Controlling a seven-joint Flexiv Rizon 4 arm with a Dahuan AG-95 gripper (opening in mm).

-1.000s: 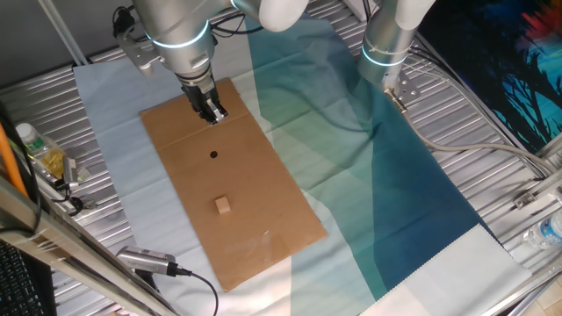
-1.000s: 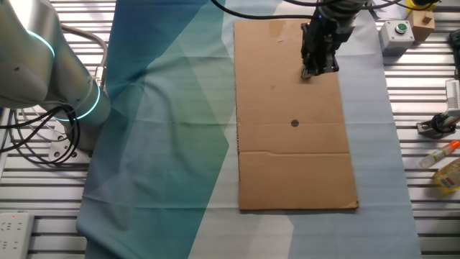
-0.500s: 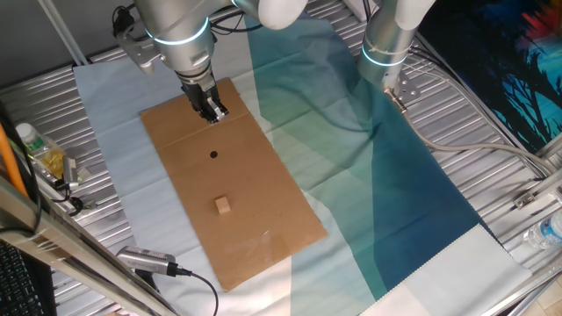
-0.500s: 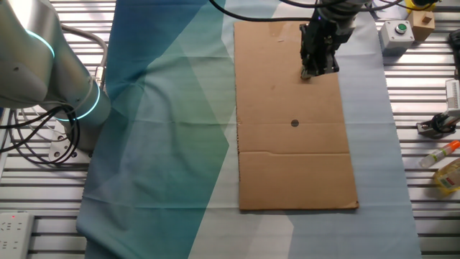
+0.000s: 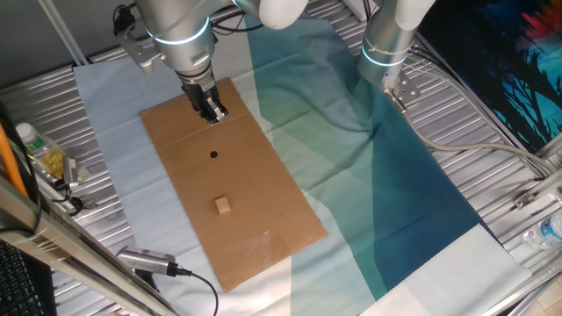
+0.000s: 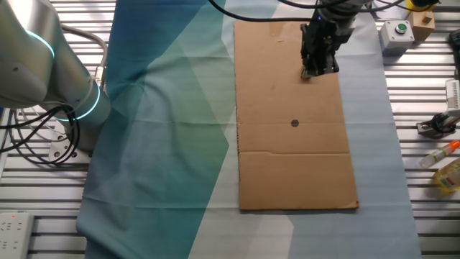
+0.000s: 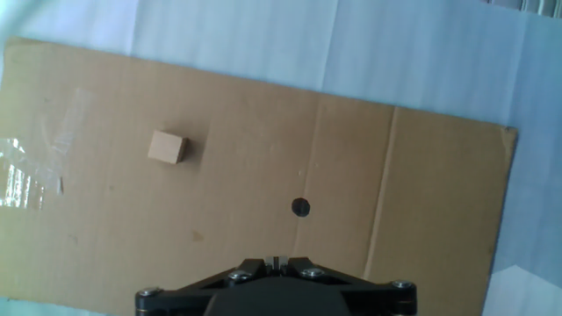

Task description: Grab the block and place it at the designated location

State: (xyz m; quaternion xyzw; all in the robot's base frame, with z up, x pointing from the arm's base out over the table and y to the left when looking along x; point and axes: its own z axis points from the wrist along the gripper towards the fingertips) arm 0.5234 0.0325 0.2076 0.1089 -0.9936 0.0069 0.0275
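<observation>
The block (image 5: 222, 204) is a small light-tan wooden cube lying on the brown cardboard sheet (image 5: 263, 219); it also shows in the hand view (image 7: 167, 147). The designated location is a small black dot (image 5: 213, 155), seen too in the other fixed view (image 6: 295, 124) and the hand view (image 7: 300, 207). My gripper (image 5: 213, 114) hangs well above the cardboard, shut and empty, away from the block. It shows in the other fixed view (image 6: 310, 72), where the block is partly visible. In the hand view the gripper (image 7: 275, 261) has its fingertips together.
A second arm (image 5: 386, 44) stands at the back on the teal-and-white cloth (image 5: 378, 175). A bottle (image 5: 39, 149) and a cabled tool (image 5: 145, 261) lie left of the sheet. A button box (image 6: 397, 30) and small items (image 6: 442, 155) sit at the table's edge.
</observation>
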